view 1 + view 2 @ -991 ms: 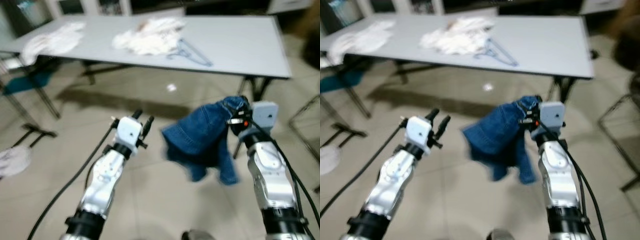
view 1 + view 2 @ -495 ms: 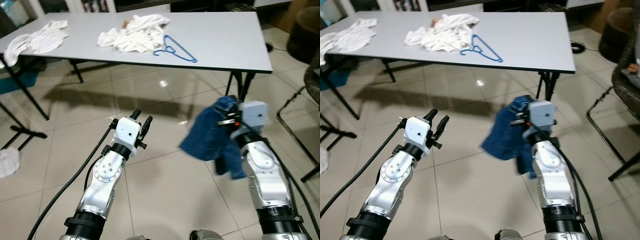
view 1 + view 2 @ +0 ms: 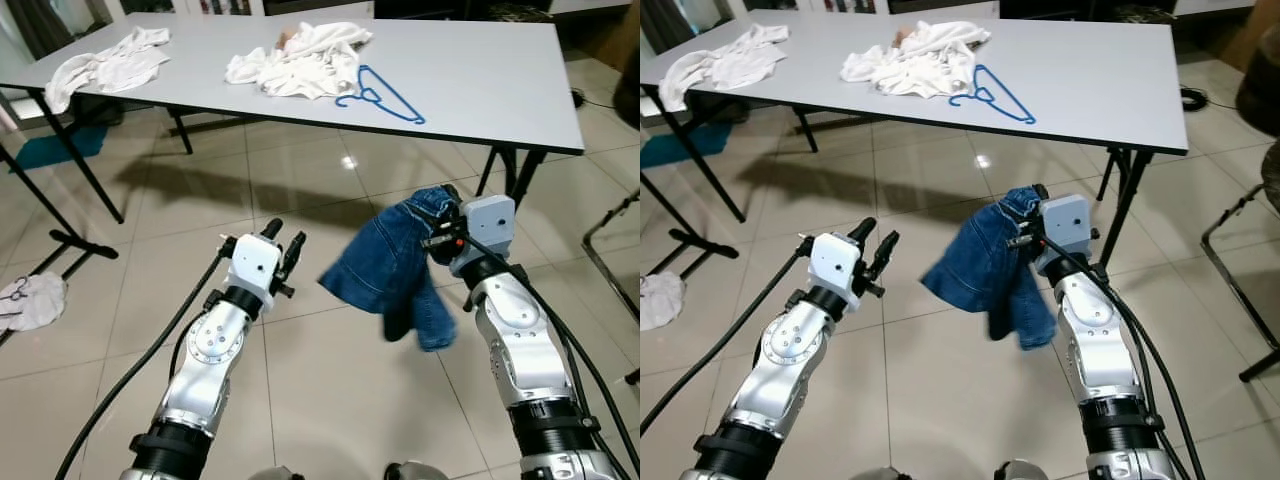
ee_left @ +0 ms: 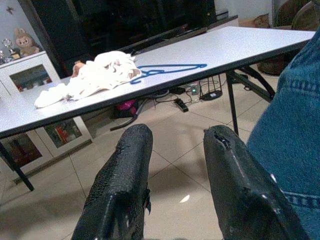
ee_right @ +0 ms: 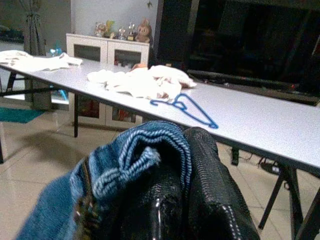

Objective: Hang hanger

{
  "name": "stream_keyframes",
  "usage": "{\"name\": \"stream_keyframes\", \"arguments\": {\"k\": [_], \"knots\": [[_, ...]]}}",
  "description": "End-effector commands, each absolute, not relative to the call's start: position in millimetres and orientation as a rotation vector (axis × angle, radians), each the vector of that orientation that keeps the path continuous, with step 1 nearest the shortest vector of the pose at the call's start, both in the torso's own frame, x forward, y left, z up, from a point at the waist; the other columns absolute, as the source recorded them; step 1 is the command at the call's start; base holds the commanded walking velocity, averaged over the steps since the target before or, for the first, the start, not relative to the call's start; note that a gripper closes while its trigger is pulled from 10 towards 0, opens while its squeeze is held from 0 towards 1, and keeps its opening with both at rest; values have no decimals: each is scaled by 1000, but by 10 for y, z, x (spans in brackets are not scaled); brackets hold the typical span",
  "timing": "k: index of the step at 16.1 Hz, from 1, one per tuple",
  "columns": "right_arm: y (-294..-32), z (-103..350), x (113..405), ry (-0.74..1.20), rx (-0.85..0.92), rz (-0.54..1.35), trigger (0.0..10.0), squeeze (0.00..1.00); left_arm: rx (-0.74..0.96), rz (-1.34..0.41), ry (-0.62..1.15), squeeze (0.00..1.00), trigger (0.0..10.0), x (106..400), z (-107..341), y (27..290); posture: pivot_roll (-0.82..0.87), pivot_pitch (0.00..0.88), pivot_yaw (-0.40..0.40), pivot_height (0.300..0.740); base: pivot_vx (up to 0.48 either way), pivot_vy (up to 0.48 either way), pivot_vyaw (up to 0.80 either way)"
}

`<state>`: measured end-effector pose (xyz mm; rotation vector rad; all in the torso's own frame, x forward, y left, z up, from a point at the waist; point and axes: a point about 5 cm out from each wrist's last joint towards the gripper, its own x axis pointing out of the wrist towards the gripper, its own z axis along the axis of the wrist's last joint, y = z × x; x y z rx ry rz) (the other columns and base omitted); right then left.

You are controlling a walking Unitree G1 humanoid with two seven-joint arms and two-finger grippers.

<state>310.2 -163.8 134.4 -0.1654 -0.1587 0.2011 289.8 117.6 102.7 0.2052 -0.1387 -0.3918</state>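
A blue wire hanger [image 3: 385, 93] lies on the long grey table [image 3: 480, 80], beside a heap of white clothes [image 3: 295, 58]. My right gripper [image 3: 443, 225] is shut on a blue denim garment [image 3: 385, 270], which hangs over the tiled floor in front of the table. In the right wrist view the denim's waistband [image 5: 150, 145] is folded between the black fingers [image 5: 207, 185], and the blue wire hanger [image 5: 187, 107] shows on the table behind. My left gripper [image 3: 284, 240] is open and holds nothing, level with the denim and to its left.
More white cloth [image 3: 105, 65] lies at the table's left end. A pale rag [image 3: 30, 300] is on the floor at far left, near black stand legs [image 3: 70, 240]. A dark chair frame [image 3: 615, 240] stands at right. Open tiled floor lies between me and the table.
The view has swung and sharpened as I moved; the table sits about as far off as before. The denim swings under my right gripper, now hanging further left. The left gripper stays open.
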Motion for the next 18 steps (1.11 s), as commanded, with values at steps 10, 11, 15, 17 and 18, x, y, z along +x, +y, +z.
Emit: {"name": "stream_keyframes", "arguments": {"k": [10,11,15,17,18], "knots": [[-1536,1442,3140,-221,-153,224,10000,0,212,-396,-143,0,10000,2938,1073,1202,-66,0,119,740,432,0,0],[-1539,1441,3141,-221,-153,224,10000,0,212,-397,-143,0,10000,2940,1073,1197,-66,0,119,740,435,0,0],[-1545,1442,3144,-222,-158,220,10000,0,204,-399,-143,0,10000,2934,1066,1172,-69,0,115,740,436,0,0],[-1526,1444,3158,-224,-156,221,10000,0,206,-398,-142,0,10000,2937,1066,1176,-60,0,115,740,437,0,0],[-1515,1448,3164,-227,-155,222,10000,0,208,-397,-143,0,10000,2939,1067,1181,-58,0,116,740,435,0,0]]}}
